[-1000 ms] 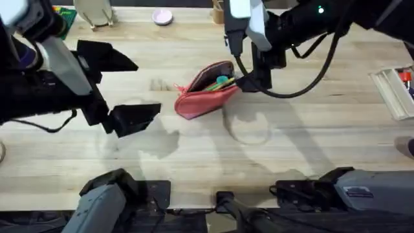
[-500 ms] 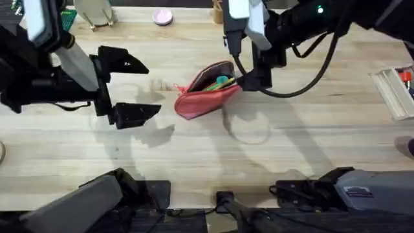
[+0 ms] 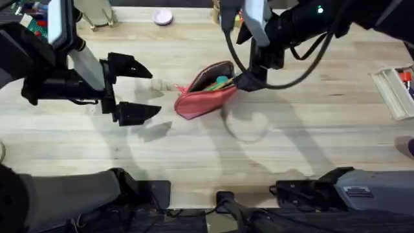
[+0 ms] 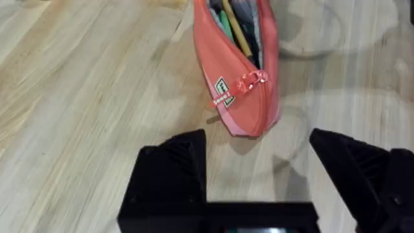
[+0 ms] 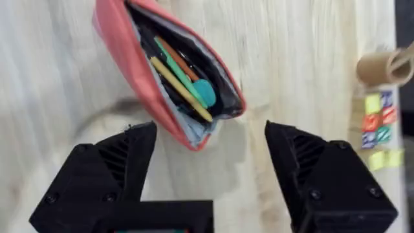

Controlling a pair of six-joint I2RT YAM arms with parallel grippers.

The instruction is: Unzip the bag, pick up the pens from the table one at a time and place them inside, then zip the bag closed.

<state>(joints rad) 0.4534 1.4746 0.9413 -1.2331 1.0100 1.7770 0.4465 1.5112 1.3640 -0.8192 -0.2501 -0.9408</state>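
Observation:
The coral-pink bag (image 3: 206, 92) lies unzipped in the middle of the table (image 3: 272, 155), tilted, its mouth facing up. A yellow pen (image 5: 176, 83) and a green pen (image 5: 194, 83) with a teal end lie inside it, and both also show in the left wrist view as the yellow pen (image 4: 237, 33) and the green pen (image 4: 223, 22). The zipper pull (image 4: 250, 82) sits at the bag's closed left end. My left gripper (image 3: 134, 90) stands open just left of the bag (image 4: 240, 71), not touching it. My right gripper (image 3: 249, 79) hovers open at the right end of the bag (image 5: 155, 77).
A clear plastic case (image 3: 393, 92) with a red marker lies at the table's right edge. A pink round object (image 3: 162, 17) and other small items stand along the back edge. A cardboard roll (image 5: 380, 65) and coloured tabs lie beyond the bag.
My left arm has lowered and turned its open gripper, staying about as far from the bag's left end. The right gripper has shifted slightly at the bag's right end. The bag has not moved.

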